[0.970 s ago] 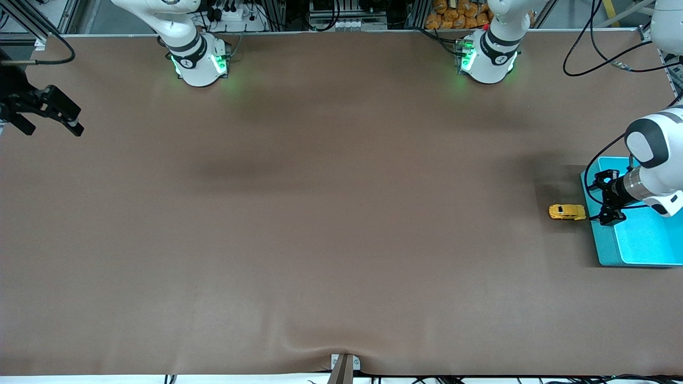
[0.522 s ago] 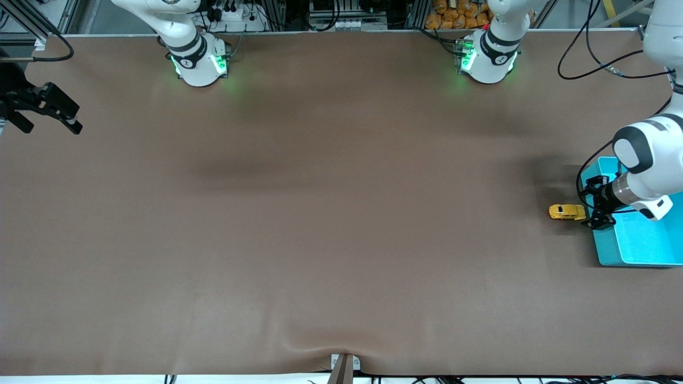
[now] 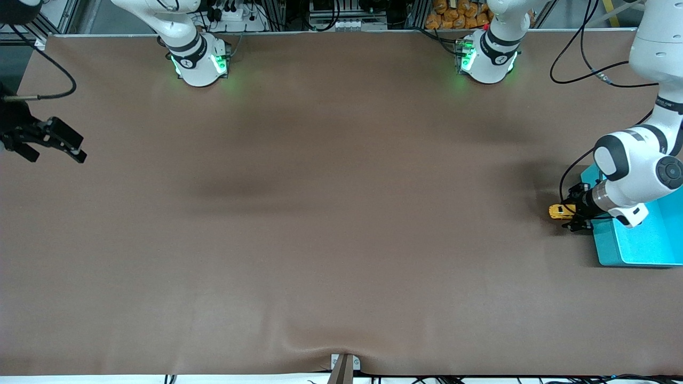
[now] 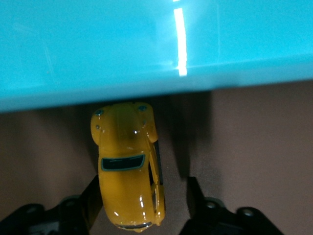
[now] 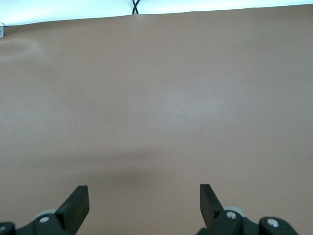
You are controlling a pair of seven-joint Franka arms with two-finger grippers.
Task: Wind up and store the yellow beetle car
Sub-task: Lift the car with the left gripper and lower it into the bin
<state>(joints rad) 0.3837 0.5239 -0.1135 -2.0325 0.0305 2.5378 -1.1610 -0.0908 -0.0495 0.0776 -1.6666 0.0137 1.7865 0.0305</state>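
- Now the left gripper has come down off the teal plastic bin onto the tiny bright yellow beetle-shaped toy car, which lies on the brown table mat just beside the bin's wall, toward the left arm's end of the table.
- Its dark fingers, spread a moment ago, are drawing in around the car's body; one touches the car's side while the other stands a little off, so whether the grip is firm I cannot tell.
- That suggests the grasp for winding is only starting; the car is not yet in the bin.
- Beside the bin, the car's nose nearly meets the teal wall, leaving little room for rolling it that way.
- Well apart from the bin, the right gripper waits with jaws wide, holding nothing.
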